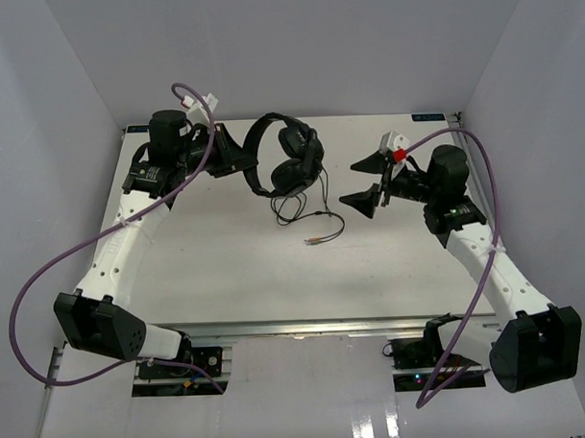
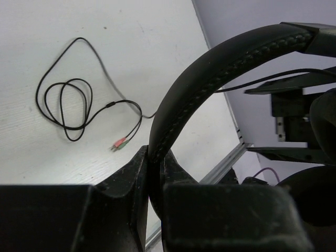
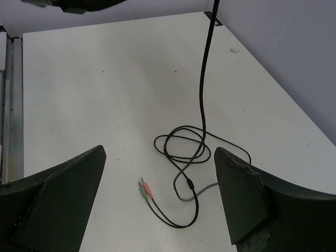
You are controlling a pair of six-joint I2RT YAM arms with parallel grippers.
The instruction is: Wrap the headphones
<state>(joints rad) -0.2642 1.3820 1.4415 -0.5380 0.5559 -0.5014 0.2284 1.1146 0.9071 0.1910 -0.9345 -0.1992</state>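
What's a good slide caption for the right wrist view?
Open right claw poised above the headphone cable, loosely coiled on the white table, pink and green plugs at its end.

The surface [image 1: 227, 279] is a flat white board. Plain pale walls stand on three sides: the left wall [image 1: 40, 141], the back wall [image 1: 296, 46] and the right wall [image 1: 548, 104]. A grey metal rail [image 1: 306, 326] runs along the near edge. Below it lies a shiny white panel [image 1: 308, 401]. The light is soft and even.
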